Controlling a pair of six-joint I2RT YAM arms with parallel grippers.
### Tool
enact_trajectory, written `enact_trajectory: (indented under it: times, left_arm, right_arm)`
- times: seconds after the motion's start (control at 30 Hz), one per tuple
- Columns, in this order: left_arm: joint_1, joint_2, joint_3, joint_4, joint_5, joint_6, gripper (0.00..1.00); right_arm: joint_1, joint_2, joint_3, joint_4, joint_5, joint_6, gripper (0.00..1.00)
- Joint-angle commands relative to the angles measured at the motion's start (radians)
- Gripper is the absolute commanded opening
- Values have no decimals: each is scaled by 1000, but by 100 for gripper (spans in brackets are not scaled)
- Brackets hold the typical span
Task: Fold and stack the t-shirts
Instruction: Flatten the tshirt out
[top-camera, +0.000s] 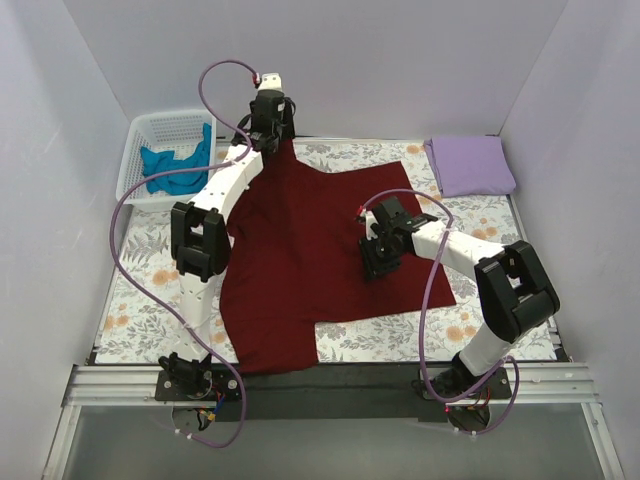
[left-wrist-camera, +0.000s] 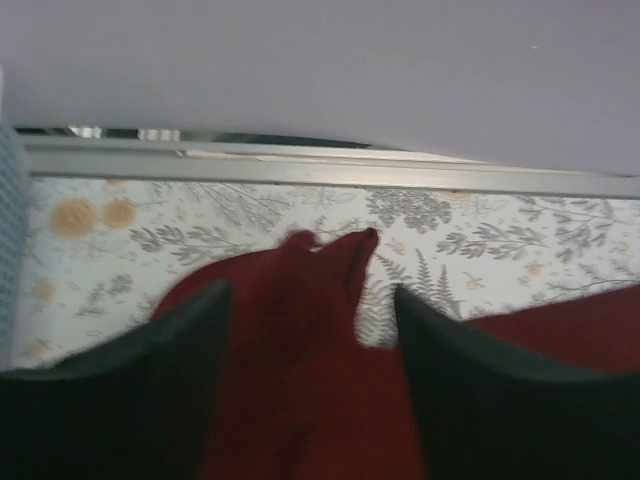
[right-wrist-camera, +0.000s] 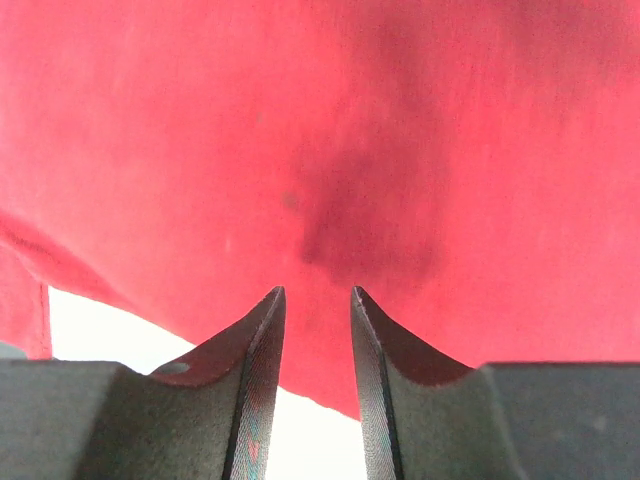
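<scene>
Plain pale walls (top-camera: 330, 60) close in a table (top-camera: 340, 383) that is covered by a floral cloth (top-camera: 140, 290). The maroon shirt (top-camera: 310, 250) lies in the middle of it, spread open and mostly flat, with one sleeve toward the far edge, the other toward the arms and the bottom part toward the right.

It looks light, thin and completely limp, so I think it will not keep any shape and will sag from whatever point is lifted. It should be pinched at an edge, a corner of the hem or a sleeve end, and only deep enough that the cloth below is not taken with it.

The left pincer (left-wrist-camera: 310, 295) is at the far edge of the shirt. Its jaws stand clearly apart, with the fabric lying between and beyond them.

The right pincer (right-wrist-camera: 317, 292) is on the right half of the shirt. Only a narrow gap is between its jaws, and I cannot tell if a fold is nipped there.

The purple shirt (top-camera: 470, 165) lies folded in the far right corner. The teal shirt (top-camera: 175, 165) is crumpled in the white basket (top-camera: 165, 120) at the far left.

Only the top view shows the whole outline of the shirt and the other two shirts. The left wrist view shows a small raised peak of fabric near the back rail. The right wrist view shows a dark crease just ahead of the tips and a bright strip under the shirt's edge.
</scene>
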Motion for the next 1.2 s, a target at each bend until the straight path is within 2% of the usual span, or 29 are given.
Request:
enact_trajectory:
  times: [0.0, 0.07, 0.1, 0.3, 0.53, 0.7, 0.77, 1.0, 1.17]
  left_arm:
    - [-17, -8, -42, 39, 84, 23, 74]
    - [-15, -34, -121, 59, 60, 1, 77]
    - [-15, -35, -122, 59, 40, -5, 77]
    - [14, -186, -382, 96, -20, -102, 77]
    - [14, -412, -703, 65, 20, -166, 77]
    - [14, -576, -943, 36, 8, -206, 77]
    - [14, -650, -993, 12, -9, -229, 77]
    - [14, -795, -1137, -94, -14, -300, 77]
    - [14, -877, -1223, -119, -8, -329, 77]
  right_arm:
    - [-15, 4, 63, -12, 66, -31, 40]
    - [-30, -1, 68, -12, 89, -25, 40]
    - [-39, -5, 71, -10, 99, -25, 40]
    - [-177, -22, 85, 53, 102, 22, 39]
    - [-283, 73, 103, 90, 96, 49, 39]
    - [-326, 108, 24, 85, 96, 94, 39]
    - [-352, 102, -22, 82, 82, 108, 40]
    - [-407, -37, -264, 79, 111, 165, 40]
    - [-418, -215, -334, 64, 149, 193, 40]
